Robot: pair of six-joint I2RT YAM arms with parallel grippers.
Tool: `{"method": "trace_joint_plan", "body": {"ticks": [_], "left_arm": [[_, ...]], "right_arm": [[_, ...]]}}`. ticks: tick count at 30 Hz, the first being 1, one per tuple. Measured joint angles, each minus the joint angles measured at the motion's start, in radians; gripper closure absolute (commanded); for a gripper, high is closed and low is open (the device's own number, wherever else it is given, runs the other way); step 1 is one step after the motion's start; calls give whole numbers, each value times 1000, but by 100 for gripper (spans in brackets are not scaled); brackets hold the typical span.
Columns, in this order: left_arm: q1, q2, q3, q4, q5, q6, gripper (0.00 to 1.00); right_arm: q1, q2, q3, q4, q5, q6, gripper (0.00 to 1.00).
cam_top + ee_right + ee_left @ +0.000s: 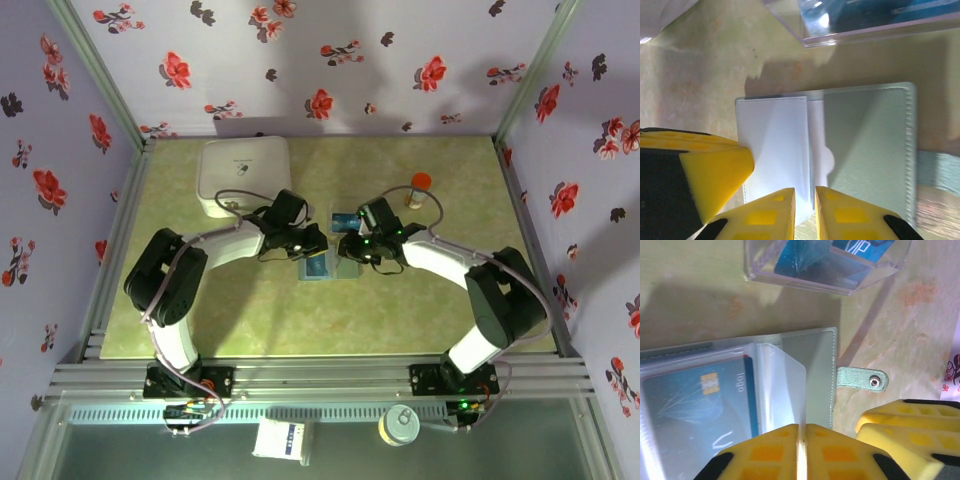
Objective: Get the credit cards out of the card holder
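The grey-blue card holder (345, 268) lies open on the table between both arms. In the left wrist view its panel (818, 372) and snap strap (862, 379) show. A blue-teal credit card (695, 410) sits inside a clear sleeve (782, 390). A thin red sliver shows at that card's top corner; I cannot tell what it is. My left gripper (801, 432) is shut on that sleeve's edge. My right gripper (805, 200) has its fingers a narrow gap apart, empty above another clear sleeve (775, 150) beside the grey panel (870, 150).
A clear plastic tray (345, 222) holding a blue card stands just behind the card holder, also in the wrist views (825, 265) (865, 20). A white rounded box (243, 175) is at the back left. An orange-capped bottle (420, 186) is at the back right.
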Motion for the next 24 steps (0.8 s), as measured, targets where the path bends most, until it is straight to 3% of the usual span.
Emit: {"method": "trace_joint_plan", "body": {"ticks": [12, 24], "left_arm": [[-60, 160, 122, -4, 0, -11, 91], [-68, 194, 217, -36, 0, -25, 76]], "right_arm": [[-64, -113, -67, -36, -1, -33, 80], [-84, -113, -85, -51, -12, -51, 78]]}}
